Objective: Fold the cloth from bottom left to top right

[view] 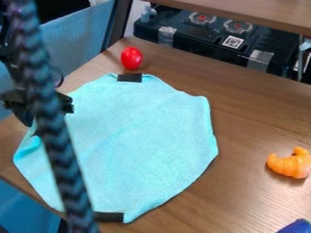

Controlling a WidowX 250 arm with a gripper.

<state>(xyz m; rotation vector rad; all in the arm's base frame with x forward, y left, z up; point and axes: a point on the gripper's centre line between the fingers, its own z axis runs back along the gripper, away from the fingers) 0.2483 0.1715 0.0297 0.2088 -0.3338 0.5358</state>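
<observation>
The near black strip [109, 217] might pin the light blue cloth [146, 145] if it's tape, so the fold could skew. Further back, the rumpled left edge could slip if the claw [47, 118] only catches a ridge. Can't tell if it's apart or together, tbh. Cloth's flat-ish on the table [249, 118], mostly right of the claw in view.

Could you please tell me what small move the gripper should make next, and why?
Probably settle the gripper onto the pucker at the left edge of the cloth and secure it: the gripper is close by that pucker, and the cloth lies spread out, its lower left not yet folded over.
</observation>
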